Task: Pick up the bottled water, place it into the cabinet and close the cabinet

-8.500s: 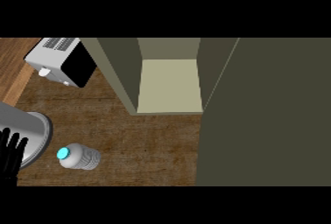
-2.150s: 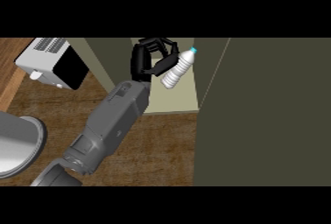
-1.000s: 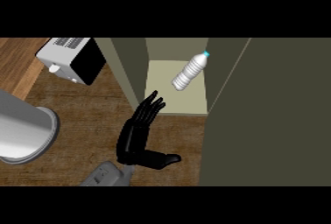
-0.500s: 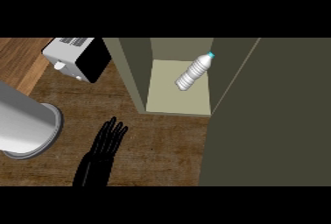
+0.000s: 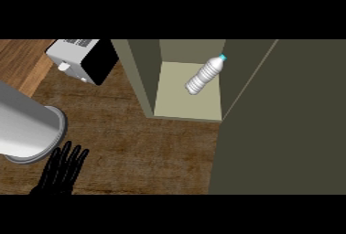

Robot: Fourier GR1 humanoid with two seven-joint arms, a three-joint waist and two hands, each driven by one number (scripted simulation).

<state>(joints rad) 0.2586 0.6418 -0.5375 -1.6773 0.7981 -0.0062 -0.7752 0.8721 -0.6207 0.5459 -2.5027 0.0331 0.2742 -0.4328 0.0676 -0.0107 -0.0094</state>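
The bottled water (image 5: 204, 77), clear with a blue cap, stands on the pale shelf of the open cabinet (image 5: 189, 98), leaning toward the right wall. Nothing touches it. The cabinet door (image 5: 283, 119) stands open as a large dark olive panel filling the right side of the view. My left hand (image 5: 62, 171) shows at the lower left over the wooden counter, fingers straight and pointing up, holding nothing, well apart from the cabinet. My right hand is out of sight.
A white and black toaster (image 5: 84, 59) sits at the upper left on the counter. A large grey metal pot (image 5: 24, 128) lies at the left edge, just above my left hand. Bare wooden counter (image 5: 148, 151) spreads between hand and cabinet.
My left hand let go of the bottle inside the cabinet and drew back down and left to the lower left. The bottle stays on the shelf.
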